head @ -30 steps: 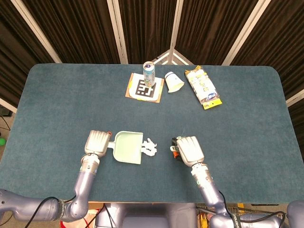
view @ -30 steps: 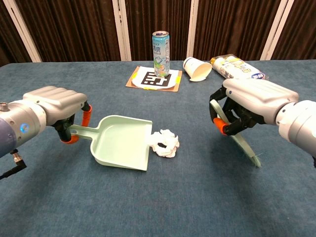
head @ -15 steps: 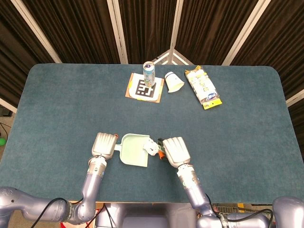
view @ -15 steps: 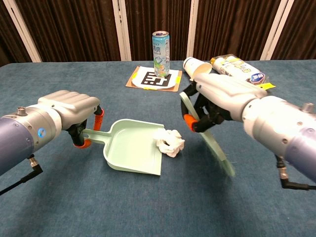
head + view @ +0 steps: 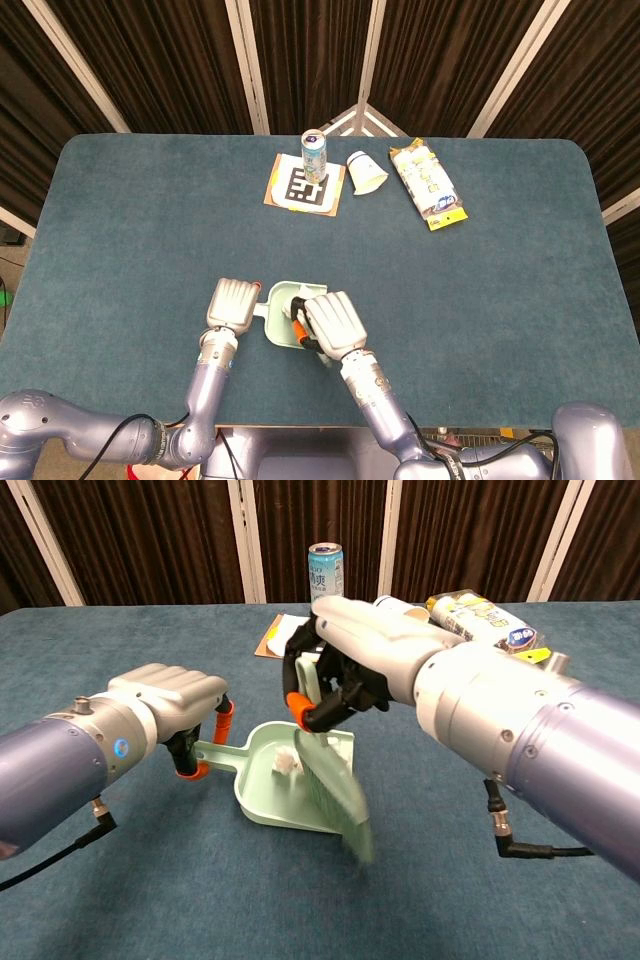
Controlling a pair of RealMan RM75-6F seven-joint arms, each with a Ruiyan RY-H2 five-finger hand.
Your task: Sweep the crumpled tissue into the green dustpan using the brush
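The green dustpan (image 5: 262, 780) (image 5: 283, 296) lies on the blue table. My left hand (image 5: 165, 708) (image 5: 233, 303) grips its handle (image 5: 207, 751) at the left. My right hand (image 5: 365, 665) (image 5: 332, 322) holds the pale green brush (image 5: 335, 785) over the pan's mouth, blade slanting down to the right and blurred. The white crumpled tissue (image 5: 287, 763) sits inside the pan, partly hidden behind the brush. In the head view my right hand covers part of the tissue and the right part of the pan.
At the back stand a drink can (image 5: 314, 151) on a marker card (image 5: 303, 185), a tipped paper cup (image 5: 366, 172) and a snack bag (image 5: 428, 183). The table's near edge (image 5: 300, 420) runs just below both hands.
My right hand swept the brush left across the table, pushing the tissue from beside the pan into it. My left hand shifted the dustpan slightly right.
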